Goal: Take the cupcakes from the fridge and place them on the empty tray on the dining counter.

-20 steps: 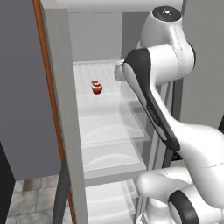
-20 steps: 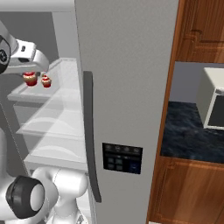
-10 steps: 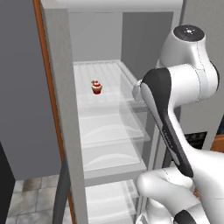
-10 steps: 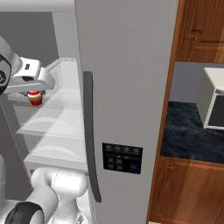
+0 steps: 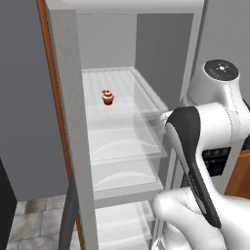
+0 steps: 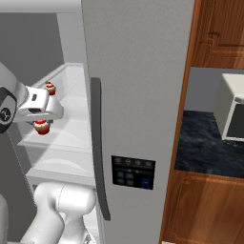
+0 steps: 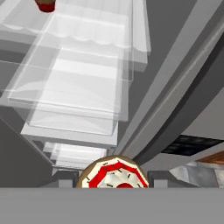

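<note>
Outside fridge (image 6: 138, 71) front: gripper (image 6: 44, 119) holding cupcake (image 6: 42, 127), now drawn clear of shelf. Second cupcake (image 5: 108, 97) remains on shelf. Carry to tray next.

A rendered home kitchen: a tall light-grey fridge (image 6: 138, 86) stands open, its translucent white shelves (image 5: 122, 141) bared, with a dark dispenser panel (image 6: 134, 171) on its door. To the right, brown wooden cabinets (image 6: 214, 33) frame a dark marbled counter (image 6: 205, 152); grey floor tiles (image 5: 29, 224) lie below.
</note>
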